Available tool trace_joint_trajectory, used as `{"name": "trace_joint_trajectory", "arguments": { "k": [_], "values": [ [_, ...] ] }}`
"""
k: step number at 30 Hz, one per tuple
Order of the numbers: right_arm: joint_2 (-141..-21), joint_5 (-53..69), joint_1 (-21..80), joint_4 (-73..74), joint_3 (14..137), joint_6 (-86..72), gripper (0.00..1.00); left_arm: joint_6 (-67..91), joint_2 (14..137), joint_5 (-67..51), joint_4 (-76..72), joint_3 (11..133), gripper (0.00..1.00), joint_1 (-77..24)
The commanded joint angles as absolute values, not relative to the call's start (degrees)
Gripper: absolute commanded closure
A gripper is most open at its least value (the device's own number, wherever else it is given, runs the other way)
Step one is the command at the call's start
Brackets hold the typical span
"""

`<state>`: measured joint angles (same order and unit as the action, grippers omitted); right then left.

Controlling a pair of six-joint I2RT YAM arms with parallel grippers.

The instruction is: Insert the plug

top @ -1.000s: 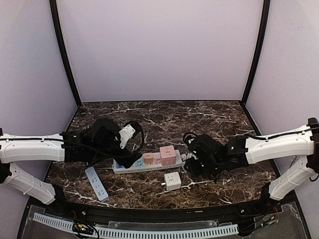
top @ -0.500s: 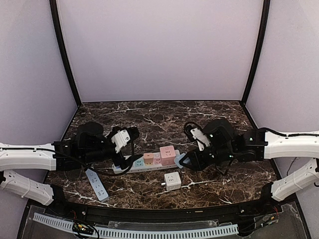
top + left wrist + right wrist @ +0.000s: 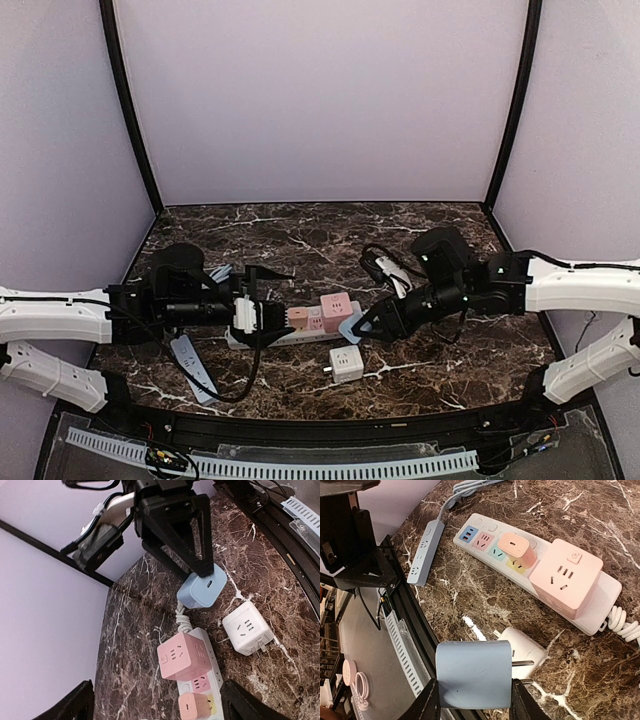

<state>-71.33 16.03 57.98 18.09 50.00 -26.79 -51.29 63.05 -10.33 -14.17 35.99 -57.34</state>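
A white power strip point(image 3: 262, 338) with coloured sockets lies mid-table; it also shows in the left wrist view point(image 3: 218, 677) and the right wrist view point(image 3: 461, 541). A pink cube adapter point(image 3: 336, 311) and a small pink plug point(image 3: 297, 318) sit in it. My right gripper point(image 3: 365, 325) is shut on a light blue plug point(image 3: 473, 674), held above the table by the strip's right end, its two prongs pointing sideways. The blue plug also shows in the left wrist view point(image 3: 202, 586). My left gripper point(image 3: 265, 322) is open and empty over the strip's left part.
A white cube adapter point(image 3: 346, 364) lies on its side in front of the strip, just below the blue plug point(image 3: 527, 650). A second slim light blue-grey power strip point(image 3: 193, 367) lies at the front left. The strip's coiled cord point(image 3: 385, 268) runs behind my right arm.
My right gripper rose higher with the blue plug by the strip's right end. My left gripper swung round and now points along the strip's left part.
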Motion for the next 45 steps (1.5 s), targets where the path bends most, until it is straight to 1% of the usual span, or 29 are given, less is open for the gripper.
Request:
{"name": "trace_joint_trajectory", "arguments": {
  "k": [1, 4, 8, 20, 26, 31, 39, 43, 44, 45],
  "values": [
    [-72.67, 19.97, 57.48, 16.49, 52.30, -26.55, 0.67, -62.35, 64.61, -14.07, -7.87, 39.58, 0.15, -59.72],
    [-73.48, 20.78, 57.44, 16.41, 52.87, -27.25, 0.67, -64.79, 67.42, -12.63, -4.67, 41.77, 0.17, -61.91],
    [-73.74, 21.08, 57.48, 16.44, 53.83, -28.18, 0.68, -66.97, 71.87, -7.35, -0.79, 46.49, 0.21, -64.73],
    [-75.10, 24.52, 57.50, 15.65, 54.48, -28.87, 0.68, -70.72, 79.93, -0.74, 1.90, 53.40, 0.23, -68.68],
    [-75.47, 25.15, 57.57, 15.30, 54.47, -29.05, 0.68, -71.34, 82.56, 1.14, 2.64, 55.66, 0.30, -69.35],
    [-75.67, 25.29, 57.54, 14.93, 54.36, -29.33, 0.68, -71.29, 83.92, 1.30, 2.86, 56.94, 0.43, -69.97],
    [-76.08, 24.80, 57.51, 14.41, 54.29, -29.60, 0.68, -70.38, 85.38, 1.57, 2.33, 57.72, 0.53, -70.29],
    [-76.58, 24.58, 57.51, 14.16, 54.49, -29.71, 0.68, -69.81, 85.62, 1.69, 1.84, 58.01, 0.61, -70.41],
    [-76.68, 24.53, 57.52, 14.07, 54.50, -29.78, 0.68, -69.50, 85.70, 1.68, 1.85, 58.25, 0.66, -70.40],
    [-76.79, 24.48, 57.55, 13.98, 54.54, -29.96, 0.68, -69.34, 85.74, 1.67, 1.80, 58.35, 0.68, -70.40]
  ]
}}
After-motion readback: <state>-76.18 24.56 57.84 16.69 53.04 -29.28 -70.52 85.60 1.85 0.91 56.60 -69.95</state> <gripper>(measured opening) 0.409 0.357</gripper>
